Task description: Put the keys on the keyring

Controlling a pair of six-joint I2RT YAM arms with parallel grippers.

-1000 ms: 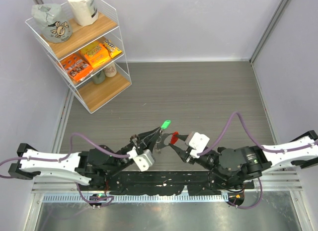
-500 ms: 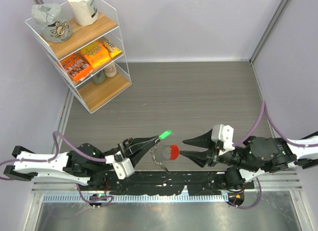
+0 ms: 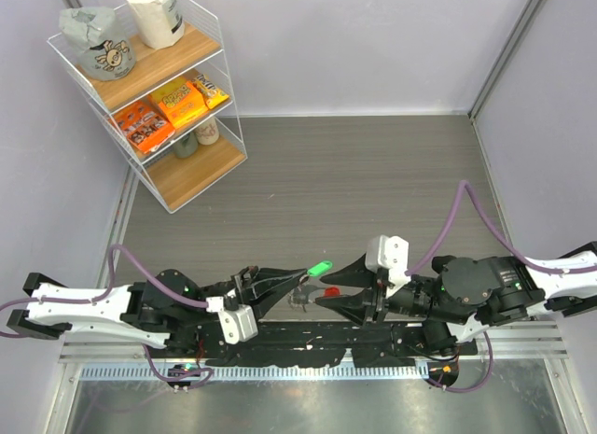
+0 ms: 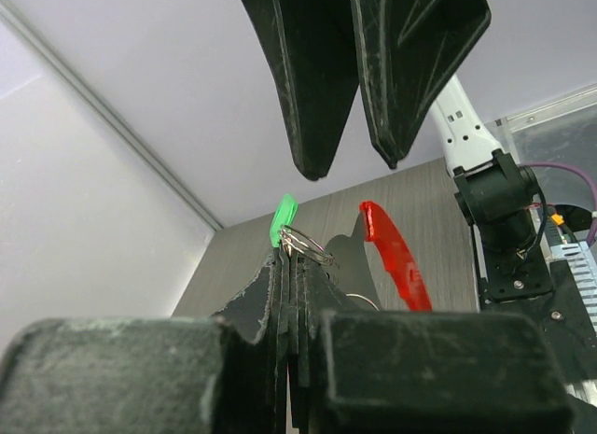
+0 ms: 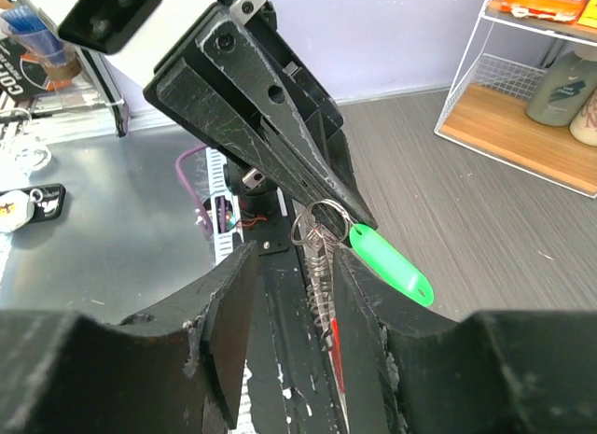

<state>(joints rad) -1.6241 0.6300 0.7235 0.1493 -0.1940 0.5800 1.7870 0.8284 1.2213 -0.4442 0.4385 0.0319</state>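
Grey wood-grain table (image 3: 373, 173), wire rack (image 3: 191, 175) standing in its far left corner.
Its wooden shelves carry two bags (image 3: 98, 42) on top, orange snack packs (image 3: 168, 107) below, bottles (image 3: 198, 135) lowest.

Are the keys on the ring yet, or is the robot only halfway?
About halfway, it seems. The green key looks hooked to the keyring, which the left end effector pinches shut. In hand: the right end effector hovers open close to the dangling ring. Left to do: the red key, which I can see by the ring.
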